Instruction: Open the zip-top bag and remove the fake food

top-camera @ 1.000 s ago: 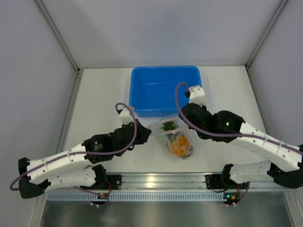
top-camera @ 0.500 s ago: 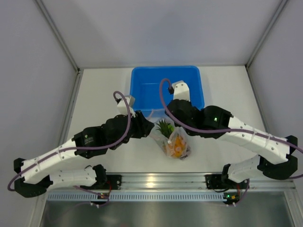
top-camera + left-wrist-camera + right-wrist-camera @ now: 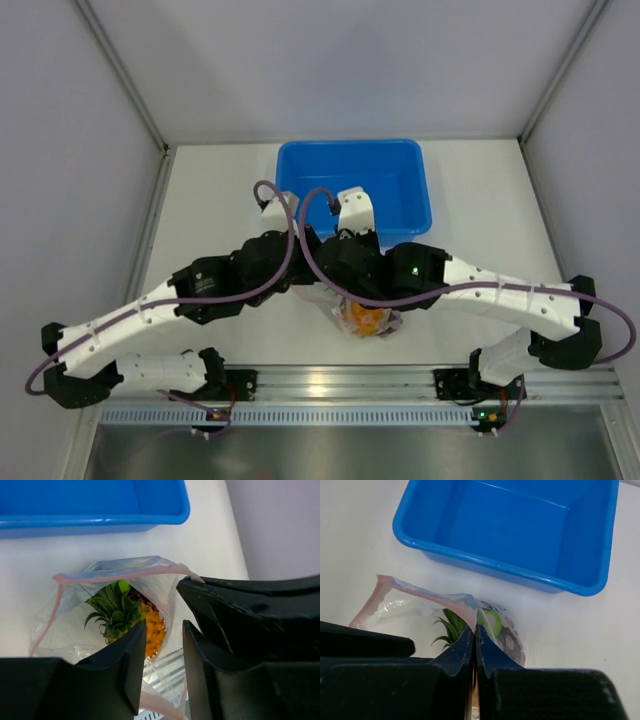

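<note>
The zip-top bag (image 3: 107, 575) sits on the white table just in front of the blue tub, its pink zip edge apart and its mouth gaping. Inside I see the orange pineapple (image 3: 154, 630) with its green crown, the green round fruit (image 3: 493, 621) and the purple grape bunch (image 3: 514, 644). My right gripper (image 3: 475, 630) is shut on the bag's pink rim and holds it up. My left gripper (image 3: 164, 627) is open, its fingers straddling the bag's wall beside the pineapple. In the top view both wrists cover most of the bag (image 3: 368, 320).
The blue tub (image 3: 400, 165) stands behind the bag, nothing in it that I can see; its near wall (image 3: 485, 565) is close to the bag's mouth. The two forearms meet over the table's middle. Grey walls close in the left, right and back.
Both wrists have swung inward and now meet over the bag, hiding most of it from above. The bag's top has been drawn to the left and looks bunched under them.
</note>
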Available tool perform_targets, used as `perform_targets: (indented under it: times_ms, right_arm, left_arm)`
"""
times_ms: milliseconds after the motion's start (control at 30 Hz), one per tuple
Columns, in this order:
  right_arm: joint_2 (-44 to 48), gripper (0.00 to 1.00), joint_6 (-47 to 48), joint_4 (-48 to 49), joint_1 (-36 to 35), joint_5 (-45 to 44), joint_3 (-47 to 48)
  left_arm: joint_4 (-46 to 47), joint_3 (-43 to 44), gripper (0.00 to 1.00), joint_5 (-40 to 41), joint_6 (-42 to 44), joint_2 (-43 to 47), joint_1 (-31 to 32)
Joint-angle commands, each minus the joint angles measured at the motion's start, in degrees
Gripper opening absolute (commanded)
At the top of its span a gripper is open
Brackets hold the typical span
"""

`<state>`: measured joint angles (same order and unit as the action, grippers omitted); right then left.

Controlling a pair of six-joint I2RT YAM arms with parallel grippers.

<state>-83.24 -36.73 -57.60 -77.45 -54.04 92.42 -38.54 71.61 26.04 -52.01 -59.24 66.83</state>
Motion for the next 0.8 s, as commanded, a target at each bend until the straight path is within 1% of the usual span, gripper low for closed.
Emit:
perform_targets:
  times_ms: [0, 67, 100, 200, 300, 433, 600, 767]
  right_arm:
    - [2.1, 0.0, -2.0, 5.7, -1.8, -4.8, -0.8]
    - [2.1, 0.0, -2.0, 6.3, -1.7, -5.0, -1.0]
    - [2.1, 0.0, -2.0, 6.4, -1.8, -4.9, -1.2]
    - [2.7, 0.0, -1.8, 9.2, -1.7, -5.0, -2.4]
    - [3.8, 0.0, -1.5, 12.7, -1.8, -5.9, -3.7]
    - [4.0, 0.0, -1.7, 15.5, -1.7, -4.8, -4.0]
    - [5.1, 0.0, -3.1, 16.3, -2.0, -2.6, -5.5]
    - [9.9, 0.0, -3.8, 18.8, -1.9, -2.4, -11.3]
  left_arm:
    - [2.2, -1.7, 0.39, 2.8, -5.4, -1.8, 0.1]
    - [3.4, -4.4, 0.37, 4.4, -7.1, -0.9, 0.7]
    - [5.6, -5.3, 0.37, 4.8, -7.4, -0.5, 0.8]
    - [9.7, -8.5, 0.39, 4.5, -7.9, -0.3, 1.1]
    - [11.0, -10.7, 0.43, 5.3, -9.1, -1.5, 1.5]
    - [18.3, -16.2, 0.49, 8.5, -10.0, -1.5, 1.9]
    - [18.7, -15.4, 0.52, 10.7, -8.2, -6.4, 1.9]
    - [18.6, -15.9, 0.64, 11.7, -8.6, -10.5, 1.9]
